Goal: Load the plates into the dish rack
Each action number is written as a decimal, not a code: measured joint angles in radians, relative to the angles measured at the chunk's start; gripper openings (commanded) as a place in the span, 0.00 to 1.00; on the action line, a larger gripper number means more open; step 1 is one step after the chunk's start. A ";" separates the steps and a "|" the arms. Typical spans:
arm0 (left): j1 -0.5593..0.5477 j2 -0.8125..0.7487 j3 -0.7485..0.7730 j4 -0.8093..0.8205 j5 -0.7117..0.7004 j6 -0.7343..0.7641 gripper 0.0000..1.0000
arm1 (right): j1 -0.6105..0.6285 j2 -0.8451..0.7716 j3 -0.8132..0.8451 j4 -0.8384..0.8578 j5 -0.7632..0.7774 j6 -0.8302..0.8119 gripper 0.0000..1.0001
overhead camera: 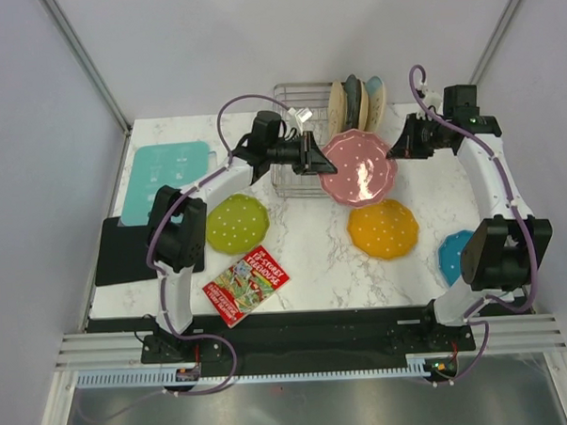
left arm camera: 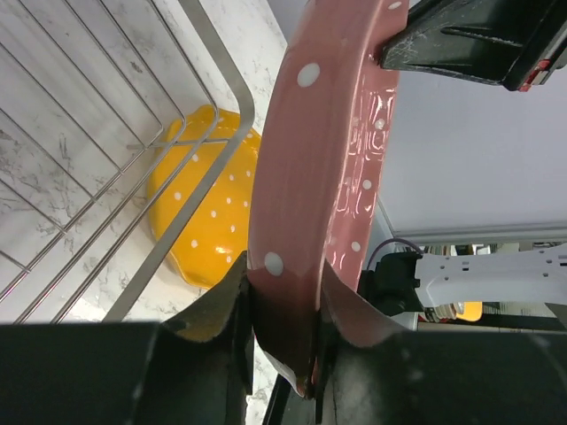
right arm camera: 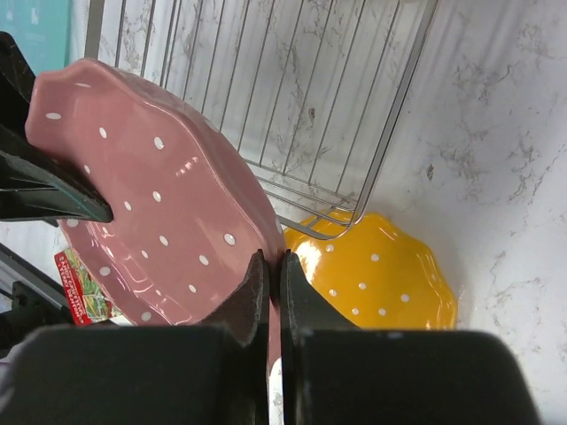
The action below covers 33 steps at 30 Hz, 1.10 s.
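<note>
Right, handover: left gripper [overhead camera: 317, 155] and right gripper [overhead camera: 397, 151] both clamp the pink plate [overhead camera: 359, 167], aloft near the desk's far edge beside the rack [overhead camera: 292, 184]; next, probably, one releases and the other slots it.

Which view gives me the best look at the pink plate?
Top external: the whole pink plate shows, beside the dish rack. Left wrist sees only its rim edge-on; right wrist sees most of its dotted face, the near rim hidden.
</note>
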 measured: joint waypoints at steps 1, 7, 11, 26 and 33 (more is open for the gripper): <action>0.003 0.003 0.000 0.006 0.018 -0.002 0.02 | 0.003 0.005 -0.001 -0.003 0.005 -0.005 0.15; 0.016 0.003 -0.011 0.012 0.068 0.008 0.02 | -0.003 0.013 -0.002 -0.023 -0.069 -0.056 0.58; 0.038 0.003 -0.045 0.014 0.123 0.012 0.02 | -0.003 0.039 -0.002 -0.049 -0.176 -0.107 0.63; 0.075 0.021 -0.054 0.045 0.183 0.012 0.02 | 0.009 0.270 0.039 -0.216 -0.429 -0.299 0.55; 0.068 0.021 -0.054 0.053 0.196 0.017 0.02 | 0.042 0.283 0.065 -0.238 -0.498 -0.306 0.24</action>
